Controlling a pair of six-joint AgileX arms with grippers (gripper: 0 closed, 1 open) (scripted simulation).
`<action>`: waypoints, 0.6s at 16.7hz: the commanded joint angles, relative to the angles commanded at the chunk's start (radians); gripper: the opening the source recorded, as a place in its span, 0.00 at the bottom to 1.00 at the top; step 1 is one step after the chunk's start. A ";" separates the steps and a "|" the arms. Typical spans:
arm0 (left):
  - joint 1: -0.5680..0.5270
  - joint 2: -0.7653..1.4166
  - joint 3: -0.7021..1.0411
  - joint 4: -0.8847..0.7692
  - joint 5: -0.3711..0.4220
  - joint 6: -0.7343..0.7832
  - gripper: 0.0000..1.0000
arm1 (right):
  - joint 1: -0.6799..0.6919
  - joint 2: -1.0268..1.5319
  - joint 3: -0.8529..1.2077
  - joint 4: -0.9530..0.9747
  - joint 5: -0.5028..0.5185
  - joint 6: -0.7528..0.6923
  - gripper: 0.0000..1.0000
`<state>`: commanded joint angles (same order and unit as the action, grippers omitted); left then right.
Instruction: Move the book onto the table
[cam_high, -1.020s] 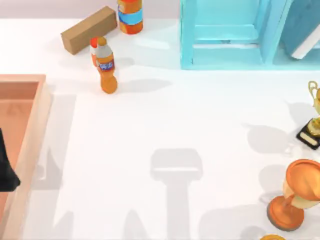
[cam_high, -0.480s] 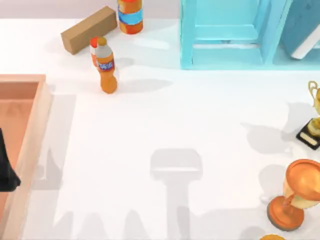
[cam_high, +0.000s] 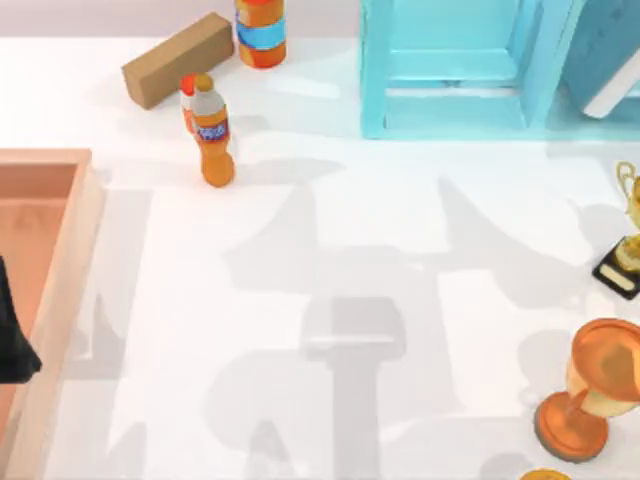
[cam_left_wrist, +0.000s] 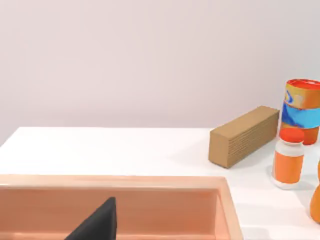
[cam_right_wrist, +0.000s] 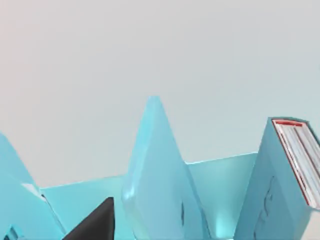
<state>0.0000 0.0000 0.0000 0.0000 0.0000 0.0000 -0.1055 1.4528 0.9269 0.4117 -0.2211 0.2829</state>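
Shadows have spread across the middle of the tabletop (cam_high: 330, 230) since half a second ago, broad grey arm shapes now reaching from the front edge toward the light blue shelf unit (cam_high: 450, 70); the objects themselves lie as they did.

On the right arm, a dark finger (cam_right_wrist: 92, 222) shows in its wrist view, and beyond it stand the shelf's slanted dividers. Whether these jaws are spread or pressed together I cannot tell. The book (cam_right_wrist: 285, 180) leans inside a shelf compartment ahead of those jaws, teal cover outward, white page edges and red trim facing up. From above, the book (cam_high: 608, 50) sits at the shelf's right end, tilted against a divider, not on the tabletop.

A dark piece of the left arm (cam_high: 12, 330) hangs over the wooden tray (cam_high: 60, 270) at the left side; its finger (cam_left_wrist: 97, 225) shows above the tray's floor, and I cannot tell how those jaws stand. Well beyond them lie a cardboard box (cam_left_wrist: 245, 135), a small orange bottle (cam_left_wrist: 288, 157) and a tall orange can with a blue band (cam_left_wrist: 301, 110). Two trophies (cam_high: 595, 385) stand at the right side.
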 joint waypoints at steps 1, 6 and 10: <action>0.000 0.000 0.000 0.000 0.000 0.000 1.00 | -0.011 0.092 0.024 0.022 -0.017 0.009 1.00; 0.000 0.000 0.000 0.000 0.000 0.000 1.00 | -0.054 0.399 0.061 0.094 -0.078 0.023 1.00; 0.000 0.000 0.000 0.000 0.000 0.000 1.00 | -0.064 0.456 0.055 0.107 -0.091 0.022 1.00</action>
<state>0.0000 0.0000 0.0000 0.0000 0.0000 0.0000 -0.1700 1.9085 0.9823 0.5189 -0.3119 0.3048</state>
